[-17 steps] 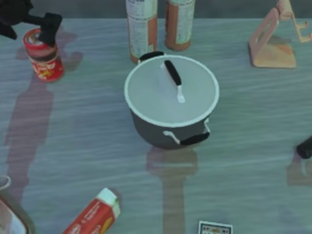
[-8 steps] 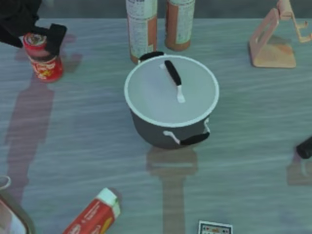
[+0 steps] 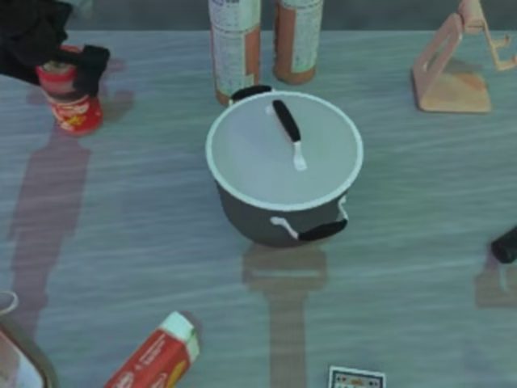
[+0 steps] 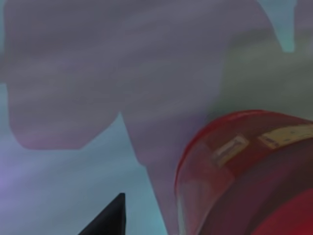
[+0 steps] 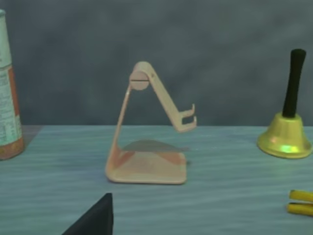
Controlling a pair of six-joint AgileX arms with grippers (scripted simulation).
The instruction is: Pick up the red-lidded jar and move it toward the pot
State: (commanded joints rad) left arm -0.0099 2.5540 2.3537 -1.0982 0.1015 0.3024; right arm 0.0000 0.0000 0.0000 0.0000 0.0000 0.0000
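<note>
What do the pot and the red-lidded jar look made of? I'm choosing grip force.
The pot looks like dark matte metal, with a pale lid. The red-lidded jar looks like glossy plastic or glass, its side catching highlights in the left wrist view; which one is unclear.

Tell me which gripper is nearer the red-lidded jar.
Left. The left gripper is right at the red-lidded jar, fingers either side of its lid at the table's far left. The right gripper sits at the table's right edge, beyond the pot.
</note>
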